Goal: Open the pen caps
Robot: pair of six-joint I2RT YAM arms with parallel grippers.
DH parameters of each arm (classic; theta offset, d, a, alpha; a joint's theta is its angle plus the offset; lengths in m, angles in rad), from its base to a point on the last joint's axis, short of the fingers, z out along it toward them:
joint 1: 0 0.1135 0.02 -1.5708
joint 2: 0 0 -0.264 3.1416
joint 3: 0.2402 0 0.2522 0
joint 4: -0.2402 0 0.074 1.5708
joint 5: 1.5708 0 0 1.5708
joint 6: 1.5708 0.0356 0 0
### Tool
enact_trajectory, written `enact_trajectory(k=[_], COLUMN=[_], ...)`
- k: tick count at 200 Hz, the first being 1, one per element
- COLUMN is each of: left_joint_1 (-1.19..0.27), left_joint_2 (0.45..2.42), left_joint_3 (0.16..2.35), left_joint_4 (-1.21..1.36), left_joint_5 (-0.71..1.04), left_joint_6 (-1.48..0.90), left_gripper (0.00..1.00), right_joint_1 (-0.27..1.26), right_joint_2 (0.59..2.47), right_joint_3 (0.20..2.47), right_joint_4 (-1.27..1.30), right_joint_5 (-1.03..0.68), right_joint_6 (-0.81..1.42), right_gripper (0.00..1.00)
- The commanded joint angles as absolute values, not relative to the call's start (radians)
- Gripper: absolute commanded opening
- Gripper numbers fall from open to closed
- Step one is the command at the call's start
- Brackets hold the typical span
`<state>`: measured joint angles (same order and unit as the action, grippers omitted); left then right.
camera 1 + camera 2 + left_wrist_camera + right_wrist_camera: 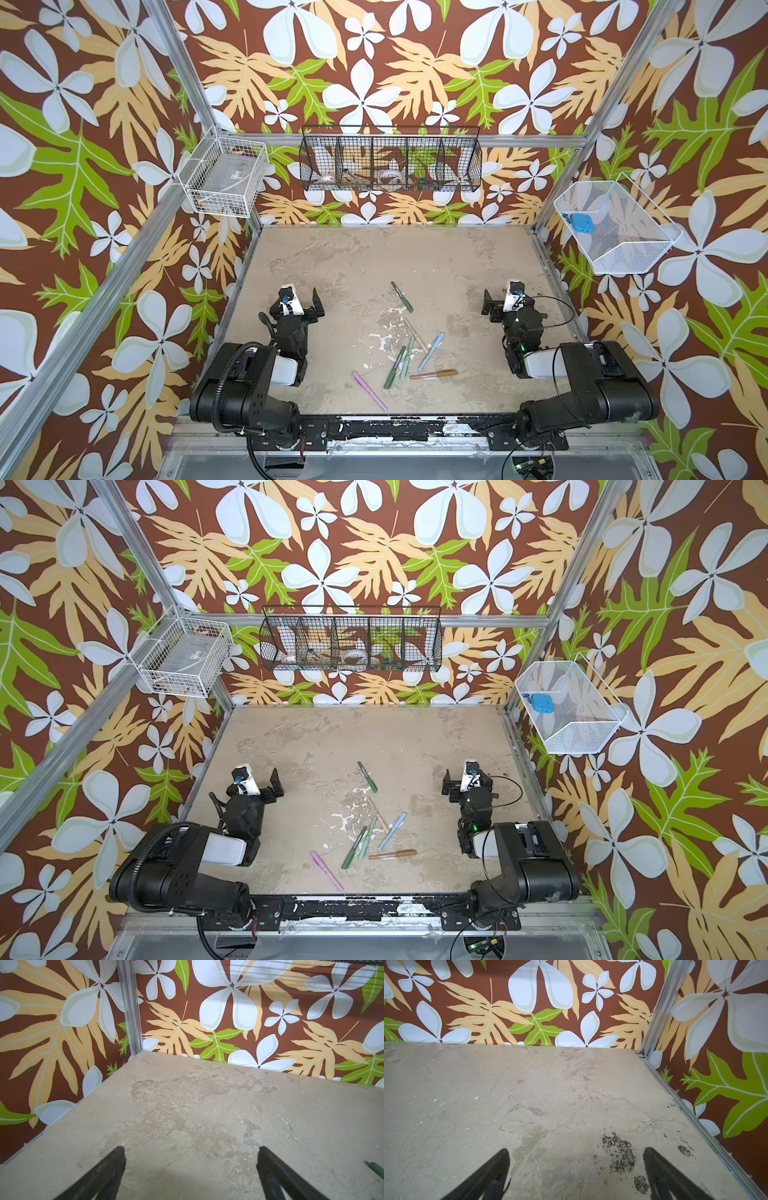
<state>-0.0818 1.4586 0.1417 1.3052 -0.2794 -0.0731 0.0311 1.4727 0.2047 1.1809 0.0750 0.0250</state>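
Several pens lie in a loose group on the beige table [332, 257], between the two arms and toward the front. They are a pink pen [369, 390], a brown pen [433, 375], a light blue pen [431, 351], two green pens [395, 368], a beige pen [415, 333], and one green pen [402, 296] apart, farther back. The pen caps look seated on their pens; their joints are too small to make out. My left gripper [301, 301] [191, 1153] is open over bare table. My right gripper [505, 301] [576, 1154] is open too, holding nothing. One green pen end [377, 1168] shows in the left wrist view.
A black wire basket [390, 160] hangs on the back wall, a white wire basket [226, 178] at the back left, and a white mesh basket [615, 226] with a blue item on the right. Metal frame rails border the table.
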Motion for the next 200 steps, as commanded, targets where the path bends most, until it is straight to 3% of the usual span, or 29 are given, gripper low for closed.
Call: enact_trajectory(k=[1,185,200], left_joint_1=[-0.083,-0.083,-0.107], left_joint_2=[1.458,1.455,1.375], left_joint_3=[0.146,0.144,0.15], left_joint_4=[1.318,1.325,1.258], left_joint_5=[-0.269,-0.271,-0.349], left_joint_6=[-0.064,-0.064,-0.063], left_gripper=[1.0,1.0,1.0], right_joint_1=[0.031,0.031,0.061], right_joint_2=[1.471,1.469,1.381], right_joint_3=[0.206,0.203,0.214], right_joint_4=[1.197,1.201,1.122], right_joint_5=[0.068,0.067,0.09], right_joint_6=[0.025,0.024,-0.004], right_gripper=[1.0,0.99,1.0])
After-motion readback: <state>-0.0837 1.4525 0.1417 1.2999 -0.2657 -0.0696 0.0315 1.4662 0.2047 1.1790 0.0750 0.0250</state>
